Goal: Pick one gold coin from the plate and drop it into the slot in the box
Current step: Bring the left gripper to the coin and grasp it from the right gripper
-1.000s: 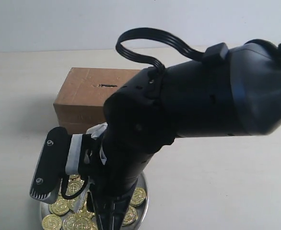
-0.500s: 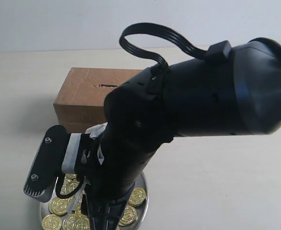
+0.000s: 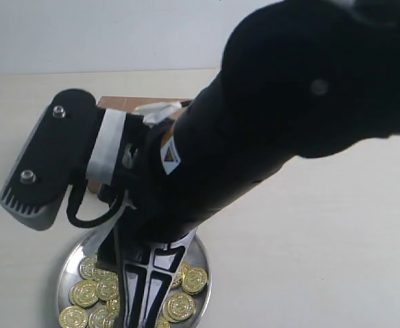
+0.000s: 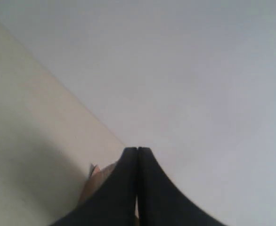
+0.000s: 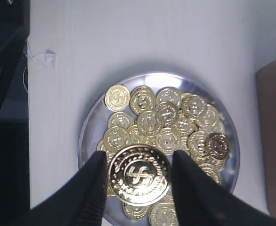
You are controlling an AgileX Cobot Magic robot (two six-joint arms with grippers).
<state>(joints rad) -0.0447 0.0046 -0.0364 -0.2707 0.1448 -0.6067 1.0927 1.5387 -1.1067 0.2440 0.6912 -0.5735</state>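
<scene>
One coin (image 5: 139,175), pinched edge to edge between the fingers (image 5: 93,188) of the right pincer (image 5: 139,159), hangs well above the heap (image 5: 175,117) on the plate (image 5: 83,136), looking larger than the rest. The box (image 5: 273,141) beside the plate is almost wholly hidden behind the right arm (image 3: 254,123), its slot out of sight; a second ago both showed plainly. Since then the arm has swung up and nearer. The left pincer (image 4: 137,153) is pressed together on nothing; where it sits from the plate I cannot tell.

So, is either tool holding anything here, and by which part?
The right tool grips one gold coin by opposite edges of its rim, above the plate. The left tool is shut, empty.
</scene>
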